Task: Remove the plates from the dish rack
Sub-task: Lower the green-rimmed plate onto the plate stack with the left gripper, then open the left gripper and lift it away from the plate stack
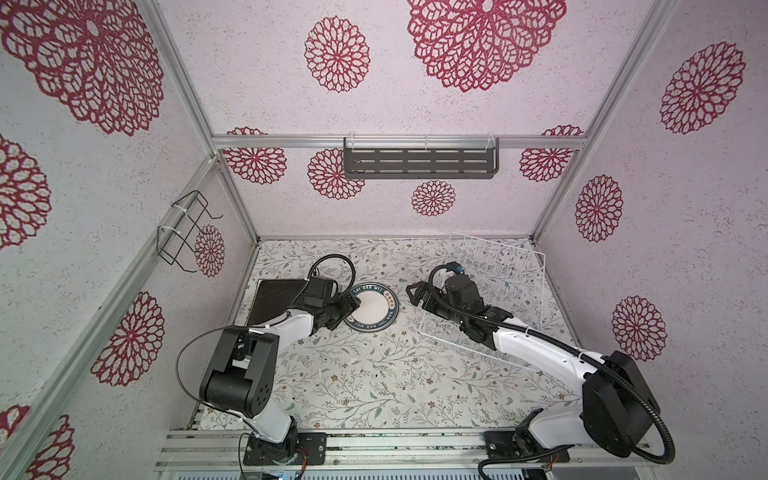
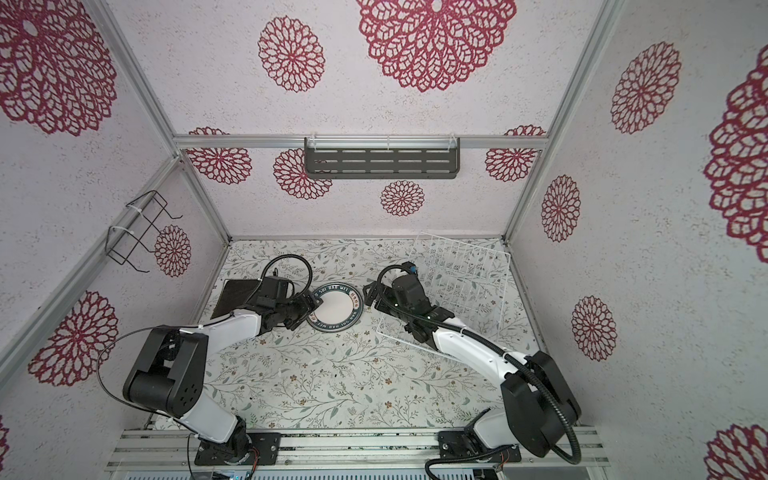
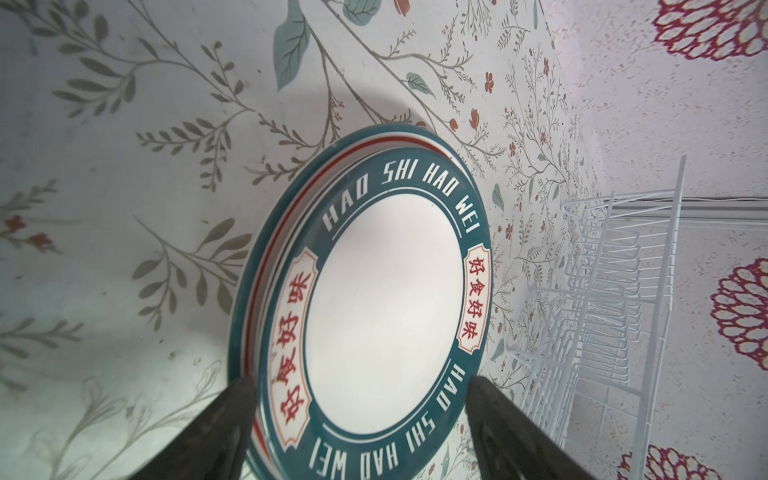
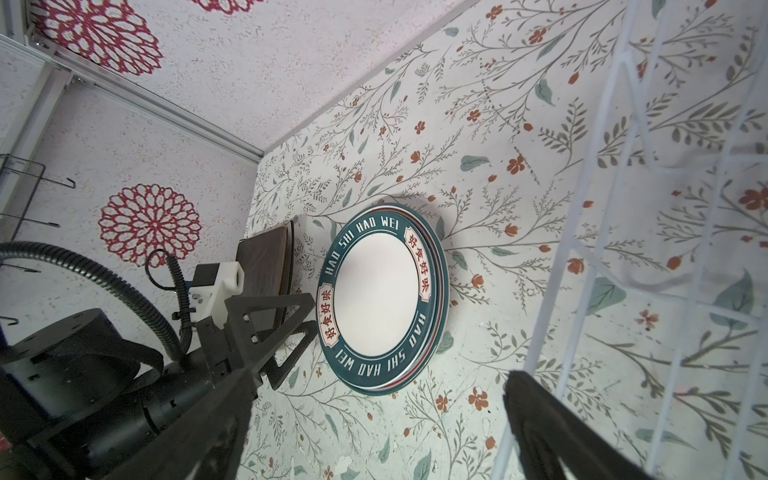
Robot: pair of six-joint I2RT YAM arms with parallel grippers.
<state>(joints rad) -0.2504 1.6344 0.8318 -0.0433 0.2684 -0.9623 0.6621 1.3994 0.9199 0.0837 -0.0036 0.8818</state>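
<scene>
left arm base: nearest the top views' camera, bolted to the front rail; the arm reaches back to the round plates.
left gripper: jaws apart, straddling the near rim of the round plates, clamped on nothing; the left wrist view shows one finger on each side of the rim.
round plates: stack with a lettered teal rim, flat on the table, left of the dish rack and apart from it.
square plates: dark stack beside the round plates, half hidden under the left arm.
dish rack: back right of the table, no plate seen among the tines.
right gripper: jaws wide apart, empty, between the rack and the round plates.
step: looks like a pick-up, no plate gripped yet.
next move: close the left gripper on the rim of the round plates, then lift.
</scene>
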